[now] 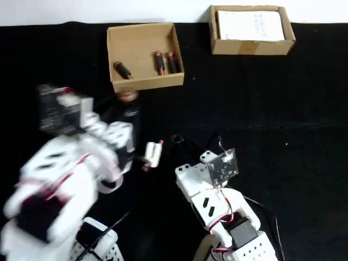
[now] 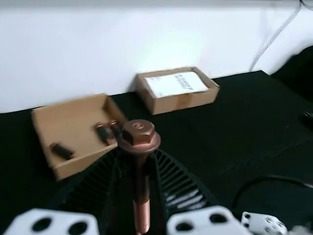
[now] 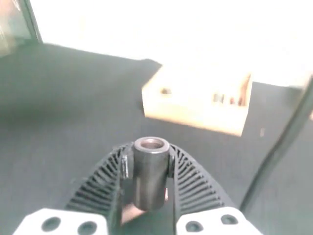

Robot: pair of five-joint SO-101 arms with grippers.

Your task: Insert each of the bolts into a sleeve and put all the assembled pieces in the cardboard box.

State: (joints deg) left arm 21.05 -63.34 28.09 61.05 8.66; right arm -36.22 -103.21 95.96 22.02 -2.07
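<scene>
Bolt (image 2: 140, 169) lies lengthwise in the pinching left pincer (image 2: 138, 151), head outward; right pincer (image 3: 148, 151) pinches sleeve (image 3: 150, 176), bore outward.

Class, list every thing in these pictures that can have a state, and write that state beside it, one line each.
left gripper: shut on the bolt.
right gripper: shut on the sleeve.
bolt: bare, not yet inserted.
sleeve: bore empty.
cardboard box: open, three pieces lying inside.
second box: open, white sheet inside.
</scene>
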